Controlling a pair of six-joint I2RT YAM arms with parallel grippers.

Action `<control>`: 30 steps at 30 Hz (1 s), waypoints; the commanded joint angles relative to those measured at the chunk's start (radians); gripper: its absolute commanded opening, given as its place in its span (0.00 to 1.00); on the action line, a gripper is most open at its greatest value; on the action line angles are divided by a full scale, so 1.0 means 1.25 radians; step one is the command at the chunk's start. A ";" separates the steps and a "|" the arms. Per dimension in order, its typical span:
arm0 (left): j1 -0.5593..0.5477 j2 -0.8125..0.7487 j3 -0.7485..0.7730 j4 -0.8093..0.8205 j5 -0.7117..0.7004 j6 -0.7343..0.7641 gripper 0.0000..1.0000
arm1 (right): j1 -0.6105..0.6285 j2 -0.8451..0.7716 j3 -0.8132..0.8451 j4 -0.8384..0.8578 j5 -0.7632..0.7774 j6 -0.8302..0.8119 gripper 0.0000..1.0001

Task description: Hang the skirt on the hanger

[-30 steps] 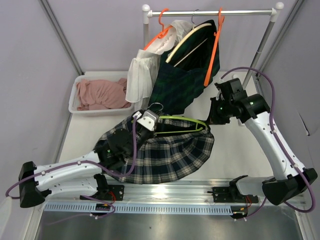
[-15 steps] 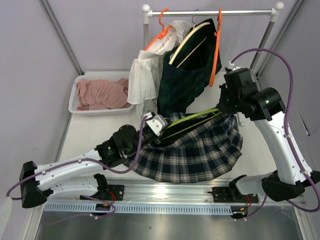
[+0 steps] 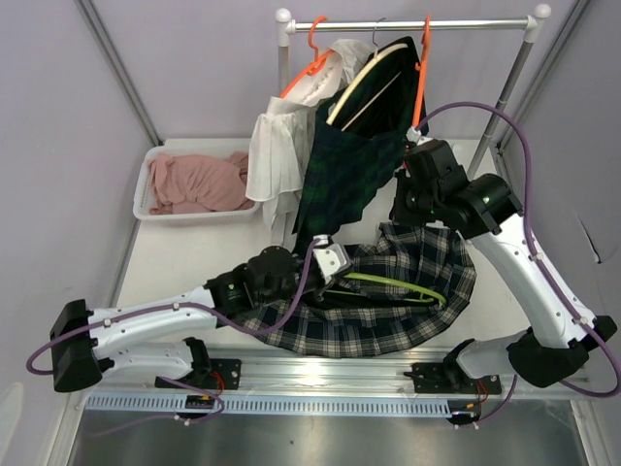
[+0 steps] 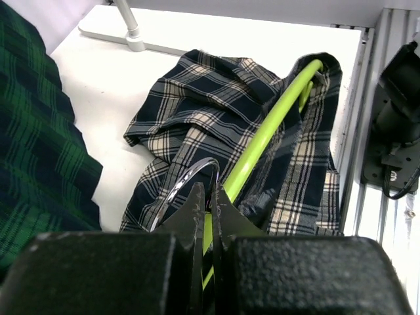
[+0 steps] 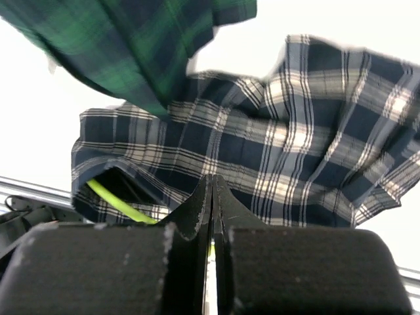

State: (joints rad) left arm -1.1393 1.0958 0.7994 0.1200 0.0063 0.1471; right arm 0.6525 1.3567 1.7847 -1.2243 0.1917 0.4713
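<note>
Top external view: navy-and-white plaid skirt (image 3: 408, 320) lies bunched on white table (image 3: 175, 257) between the 2 arms; lime-green plastic hanger with metal hook (image 3: 393, 282) runs across it, far end tucked into the cloth; left gripper (image 3: 335, 260) clamped on hanger neck beside the hook; right gripper (image 3: 401, 209) hovers over skirt's far edge, fingers pressed together.

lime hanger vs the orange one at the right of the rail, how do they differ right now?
Pose: the lime hanger lies low over the table inside the plaid skirt; the orange hanger hangs from the rail.
Load: lime has the skirt around it, orange looks bare.
Grip: the left gripper is shut on the lime hanger's metal hook; nothing holds the orange one.
Both are slim hangers.
</note>
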 commanded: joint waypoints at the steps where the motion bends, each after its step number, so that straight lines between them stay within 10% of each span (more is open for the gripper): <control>1: 0.006 -0.004 -0.011 0.098 -0.090 -0.026 0.00 | -0.007 -0.030 -0.036 0.046 -0.033 0.010 0.00; 17: 0.105 0.085 -0.036 0.131 -0.152 -0.077 0.00 | -0.235 -0.329 -0.510 0.124 -0.217 -0.020 0.33; 30: 0.113 0.101 -0.022 0.120 -0.144 -0.085 0.00 | -0.300 -0.368 -0.685 0.219 -0.255 0.006 0.33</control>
State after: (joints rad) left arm -1.0111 1.2240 0.7391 0.2153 -0.1555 0.0551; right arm 0.2855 0.8833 0.9428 -1.0348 -0.1169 0.4587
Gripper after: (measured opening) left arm 0.035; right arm 0.334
